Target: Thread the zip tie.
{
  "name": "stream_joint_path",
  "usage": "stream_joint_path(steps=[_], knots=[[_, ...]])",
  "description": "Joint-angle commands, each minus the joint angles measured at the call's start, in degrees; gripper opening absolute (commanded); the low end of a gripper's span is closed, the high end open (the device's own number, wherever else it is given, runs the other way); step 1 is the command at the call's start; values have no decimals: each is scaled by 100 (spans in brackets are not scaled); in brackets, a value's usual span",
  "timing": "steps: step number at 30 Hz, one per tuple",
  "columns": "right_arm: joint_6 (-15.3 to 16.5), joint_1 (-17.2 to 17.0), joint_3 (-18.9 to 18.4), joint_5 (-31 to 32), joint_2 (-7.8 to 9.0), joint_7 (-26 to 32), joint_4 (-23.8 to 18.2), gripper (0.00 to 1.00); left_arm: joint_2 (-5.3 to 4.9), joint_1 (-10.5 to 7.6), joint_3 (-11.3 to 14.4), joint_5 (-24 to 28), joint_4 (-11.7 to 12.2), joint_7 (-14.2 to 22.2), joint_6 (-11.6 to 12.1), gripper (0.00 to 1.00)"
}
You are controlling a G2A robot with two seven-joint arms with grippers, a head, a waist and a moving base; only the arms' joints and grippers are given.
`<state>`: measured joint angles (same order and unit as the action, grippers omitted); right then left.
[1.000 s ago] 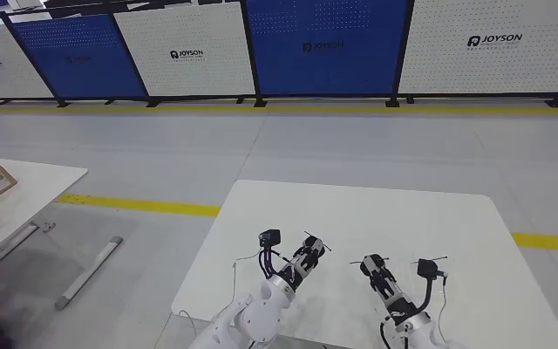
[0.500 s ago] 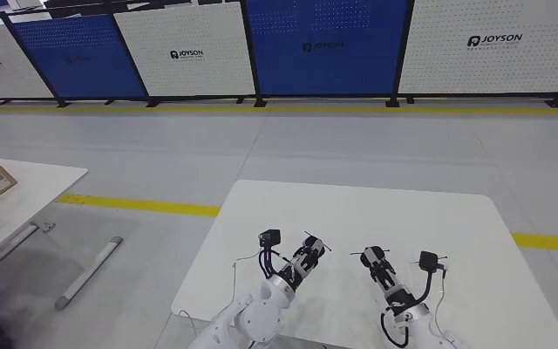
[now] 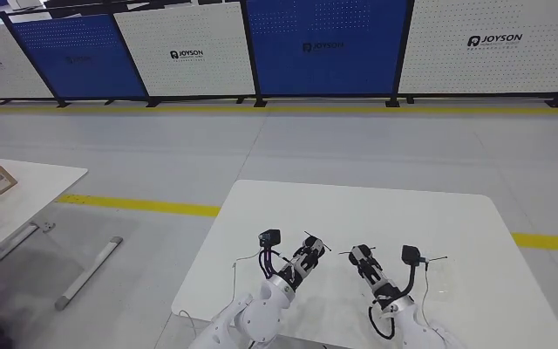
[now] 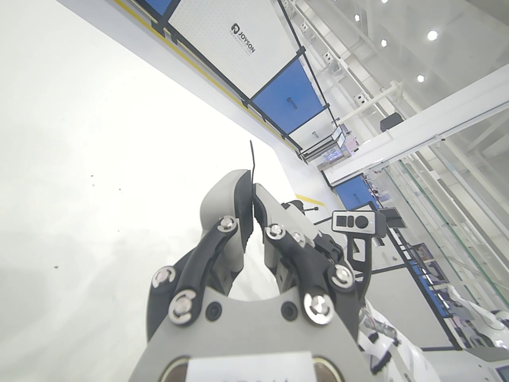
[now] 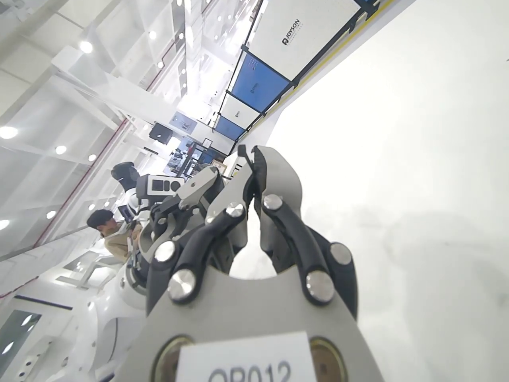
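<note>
The left gripper [image 4: 252, 184] is closed above the near middle of the table [image 3: 392, 209]. A thin black zip tie [image 4: 251, 156] is pinched between its pads, with the free tip protruding beyond them. The right gripper [image 5: 251, 160] is likewise clamped above the table's near part on a short black piece [image 5: 243, 152]; whether this is the tie's head cannot be told. A strip of bare table is seen between the two. For the threading to be done well, both ends should be levelled at one height above the table, both grips should be held firm, and the approach should be made slowly along the tip's own line.
</note>
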<state>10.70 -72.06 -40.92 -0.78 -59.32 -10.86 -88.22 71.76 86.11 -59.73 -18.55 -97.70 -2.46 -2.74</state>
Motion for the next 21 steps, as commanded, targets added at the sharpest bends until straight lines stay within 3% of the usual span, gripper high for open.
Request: stream_joint_path(steps=[1, 5, 9, 21], knots=[[191, -53, -70, -130, -14, 78, 26, 0, 0, 0, 0, 0, 0, 0, 0, 0], [562, -100, -74, -70, -95, 78, 186, 0, 0, 0, 0, 0, 0, 0, 0, 0], [499, -21, 97, 274, -245, -287, 352, 0, 0, 0, 0, 0, 0, 0, 0, 0], [468, -52, 32, 207, -271, -155, 304, 0, 0, 0, 0, 0, 0, 0, 0, 0]])
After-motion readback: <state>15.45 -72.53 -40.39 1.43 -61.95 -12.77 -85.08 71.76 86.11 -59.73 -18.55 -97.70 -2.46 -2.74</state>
